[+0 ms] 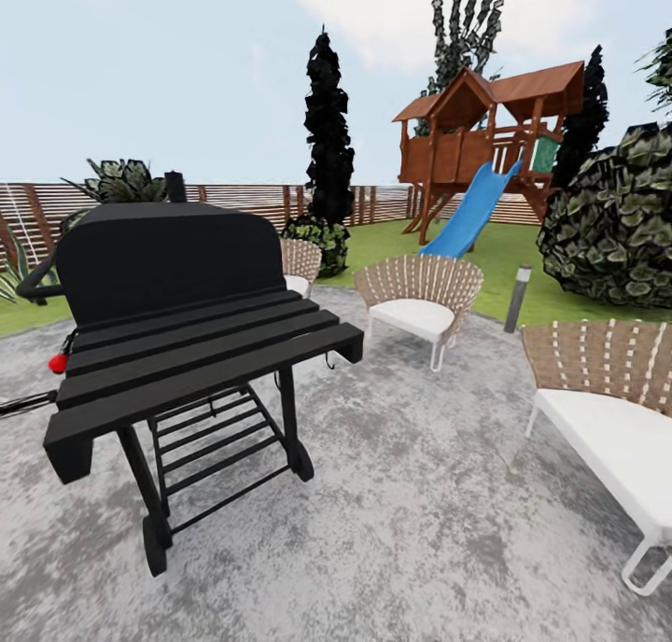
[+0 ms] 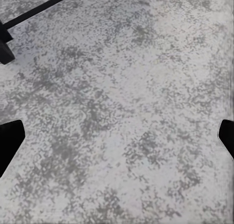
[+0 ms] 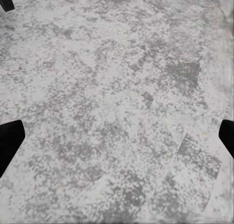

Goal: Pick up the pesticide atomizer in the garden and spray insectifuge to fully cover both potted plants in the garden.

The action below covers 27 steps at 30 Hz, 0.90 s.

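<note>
a black grill (image 1: 177,343) is seen on grey mottled paving (image 1: 420,530), with wicker chairs (image 1: 420,297) beside it; the garden (image 1: 485,245) lawn lies beyond, with a slatted fence (image 1: 243,203) and a playhouse slide (image 1: 467,213); the left gripper (image 2: 117,136) and right gripper (image 3: 117,136) are held wide apart over paving, nothing between their fingers.

The left gripper (image 2: 117,136) hangs over mottled grey paving (image 2: 126,102), its two black fingertips (image 2: 9,141) showing at opposite edges of the picture, spread wide with nothing between them. A thin black bar (image 2: 39,10) runs slantwise across one corner, ending near a dark blocky foot (image 2: 6,48) on the paving.
</note>
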Available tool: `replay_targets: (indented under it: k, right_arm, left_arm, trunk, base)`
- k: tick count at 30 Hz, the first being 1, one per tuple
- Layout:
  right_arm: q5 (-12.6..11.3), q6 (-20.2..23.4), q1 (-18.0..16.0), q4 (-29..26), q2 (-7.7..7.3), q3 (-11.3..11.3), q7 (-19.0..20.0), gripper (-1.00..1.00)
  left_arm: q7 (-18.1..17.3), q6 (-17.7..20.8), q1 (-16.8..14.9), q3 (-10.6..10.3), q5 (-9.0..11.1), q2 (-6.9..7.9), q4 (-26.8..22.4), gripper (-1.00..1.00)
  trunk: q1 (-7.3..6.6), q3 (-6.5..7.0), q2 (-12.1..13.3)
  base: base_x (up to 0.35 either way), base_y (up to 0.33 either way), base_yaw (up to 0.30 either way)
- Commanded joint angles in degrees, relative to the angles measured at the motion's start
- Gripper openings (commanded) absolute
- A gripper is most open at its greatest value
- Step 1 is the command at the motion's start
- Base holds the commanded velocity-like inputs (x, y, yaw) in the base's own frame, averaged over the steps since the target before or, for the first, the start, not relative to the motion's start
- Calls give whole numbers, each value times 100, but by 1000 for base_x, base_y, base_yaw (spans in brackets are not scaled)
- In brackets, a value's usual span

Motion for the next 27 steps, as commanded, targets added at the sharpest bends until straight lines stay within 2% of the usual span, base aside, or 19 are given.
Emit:
replay_targets:
  k: [1, 3, 27]
  right_arm:
    - [0, -18, -5, 6, 1, -2, -3, 100]
    - [0, -18, -5, 6, 1, -2, -1, 100]
    - [0, -18, -5, 6, 1, -2, 2, 100]
  left_arm:
    - [-6, -15, -5, -3, -3, 2, -2, 100]
    - [-6, -14, -5, -3, -4, 2, -4, 100]
    - [-6, -12, -10, -3, -4, 2, -1, 100]
  trunk:
    - [0, -6, -3]
    - [0, -6, -3]
    - [527, -437, -966]
  base:
    - [0, 0, -267]
    - [0, 0, -267]
    - [0, 0, -267]
